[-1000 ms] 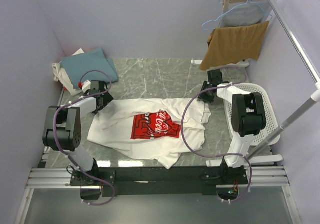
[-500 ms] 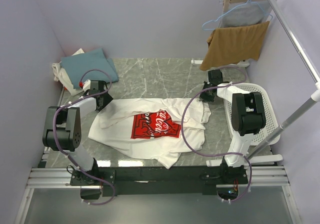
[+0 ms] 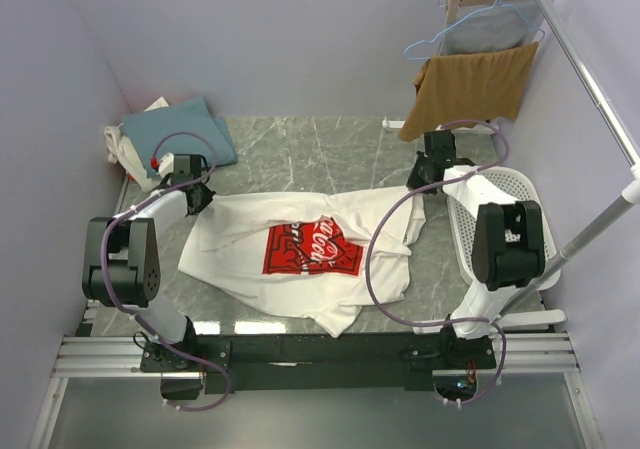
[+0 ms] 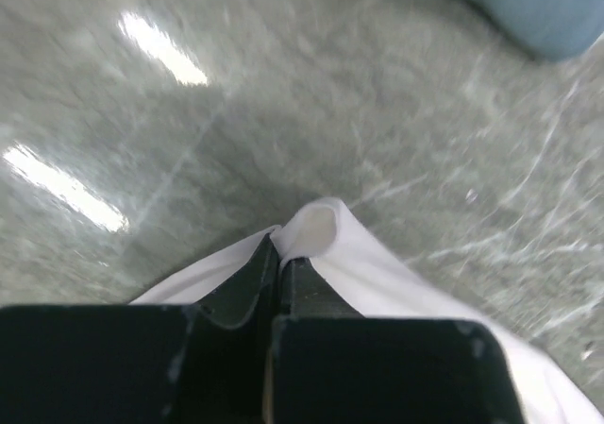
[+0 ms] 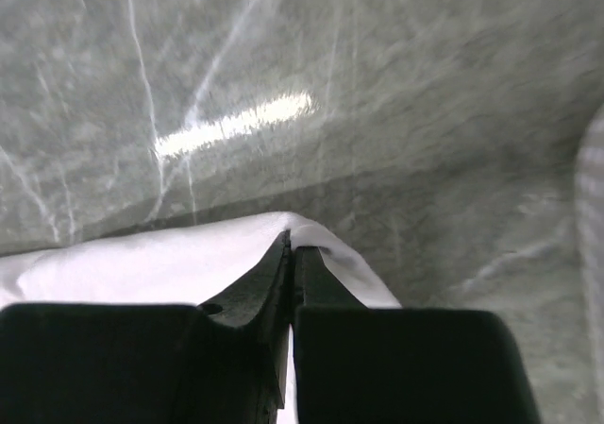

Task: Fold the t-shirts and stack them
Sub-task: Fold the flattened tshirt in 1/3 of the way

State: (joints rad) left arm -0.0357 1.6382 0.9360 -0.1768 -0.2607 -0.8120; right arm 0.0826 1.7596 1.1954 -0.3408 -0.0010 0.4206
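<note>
Both arms had swung outward and farther from their bases within the past second, and each pincer had gone from parted to clenched. At the far-left corner of the white t-shirt (image 3: 240,241), the left pincer (image 3: 200,199) was clamped on the cloth, and its wrist view showed a small loop of white fabric nipped between the closed jaws. Opposite it, the right pincer (image 3: 418,189) gripped the far-right corner in the same way, with a white edge caught at its tips.

That shirt lay flat on the marble table (image 3: 310,154), red print (image 3: 312,249) facing up, and its far edge was drawn out left to right between the two grips. From both pincers the body of the shirt trailed back toward the arm bases, still rumpled along the near-right hem. Each arm was nearer its own corner, so the held edge looked ready to be carried as one line across the print.

The teal-blue t-shirt (image 3: 180,129) and the off-white t-shirt (image 3: 124,151) sat folded at the far-left corner, closer to the left arm.
</note>
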